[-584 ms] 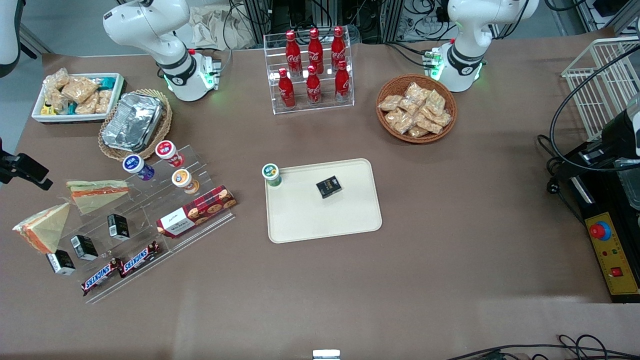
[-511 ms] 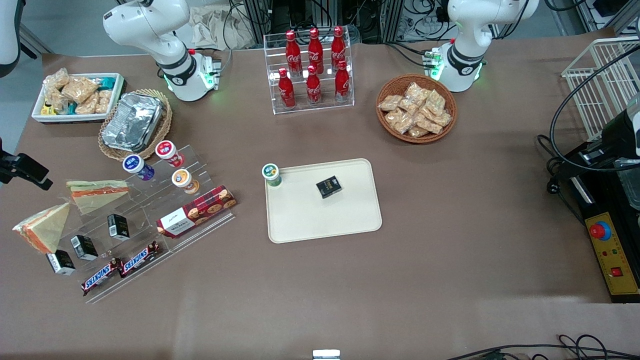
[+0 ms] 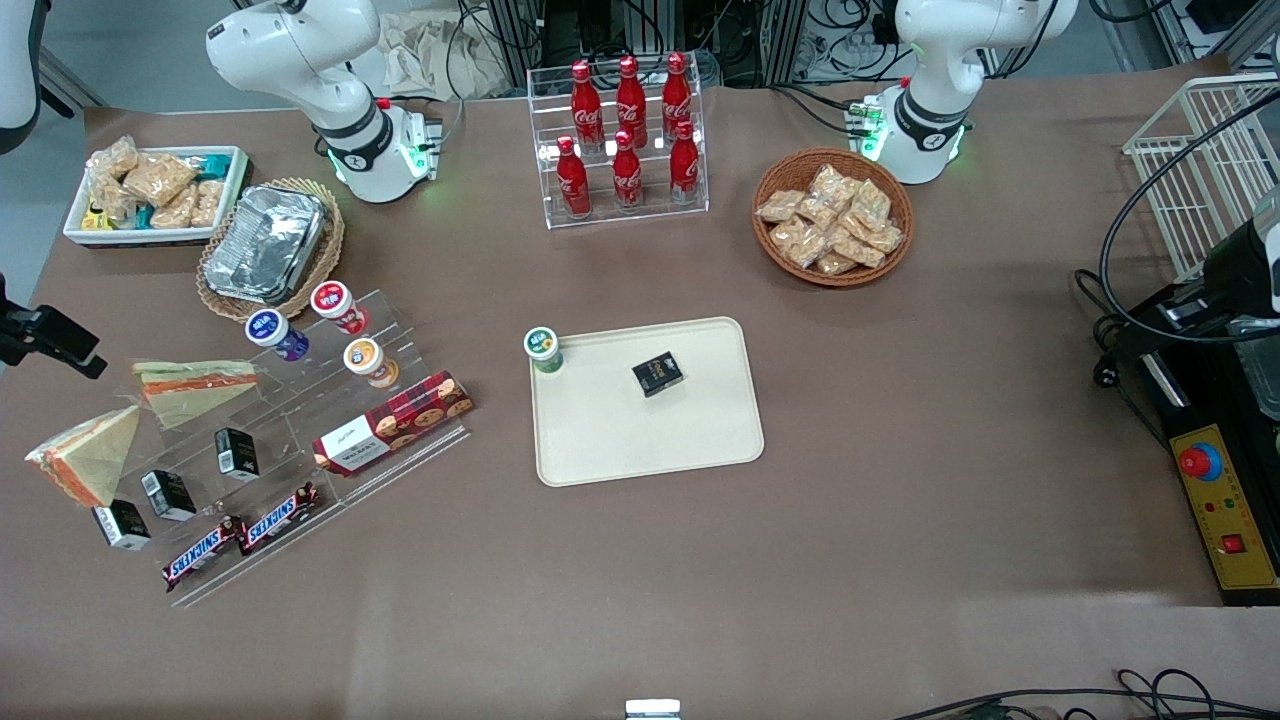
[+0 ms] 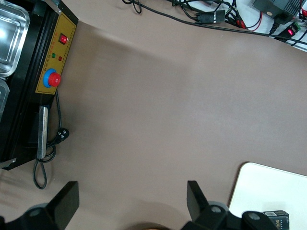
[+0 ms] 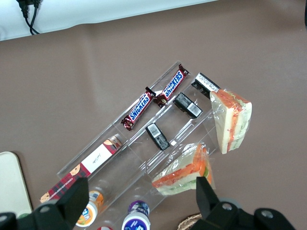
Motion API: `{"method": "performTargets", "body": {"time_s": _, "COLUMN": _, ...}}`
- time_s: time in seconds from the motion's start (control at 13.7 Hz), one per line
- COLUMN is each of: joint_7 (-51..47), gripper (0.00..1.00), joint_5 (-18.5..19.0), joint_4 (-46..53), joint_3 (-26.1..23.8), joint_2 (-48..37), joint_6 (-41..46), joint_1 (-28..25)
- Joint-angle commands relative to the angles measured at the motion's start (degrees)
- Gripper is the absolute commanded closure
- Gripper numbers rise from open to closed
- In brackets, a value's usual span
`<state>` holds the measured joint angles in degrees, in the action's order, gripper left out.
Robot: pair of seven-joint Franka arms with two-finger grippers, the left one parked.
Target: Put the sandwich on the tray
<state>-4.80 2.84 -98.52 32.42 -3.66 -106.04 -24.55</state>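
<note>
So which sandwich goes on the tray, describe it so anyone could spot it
Find the clear stepped rack toward the working arm's end, below the open gripper. Two wrapped wedges sit there. The sandwich is the one nearer the front camera: orange-red and white filling, no green strip.

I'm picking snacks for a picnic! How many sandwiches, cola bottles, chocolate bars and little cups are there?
sandwiches: 2
cola bottles: 6
chocolate bars: 2
little cups: 4
Total: 14
The gripper hangs open, up near the sandwiches, holding none.
</note>
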Motion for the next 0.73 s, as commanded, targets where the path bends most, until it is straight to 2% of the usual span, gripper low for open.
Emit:
{"method": "performTargets", "body": {"time_s": 0.0, "joint_7": 0.67, "gripper": 0.01, "joint_5": 2.86, "joint_4": 0.88, "joint_3": -0.08, "joint_2": -0.21, "joint_6": 1.27, "joint_1": -0.32}}
{"method": "performTargets", "body": {"time_s": 0.29, "joint_7": 0.06, "gripper": 0.01, "joint_5": 1.91, "joint_4": 0.88, "joint_3": 0.19, "joint_2": -1.87, "joint_6": 3.02, "joint_1": 0.03}}
{"method": "performTargets", "body": {"time_s": 0.66, "joint_7": 1.11, "gripper": 0.01, "joint_5": 3.14, "joint_4": 0.7, "joint_3": 2.2, "joint_2": -1.18, "joint_6": 5.84, "joint_1": 1.69}}
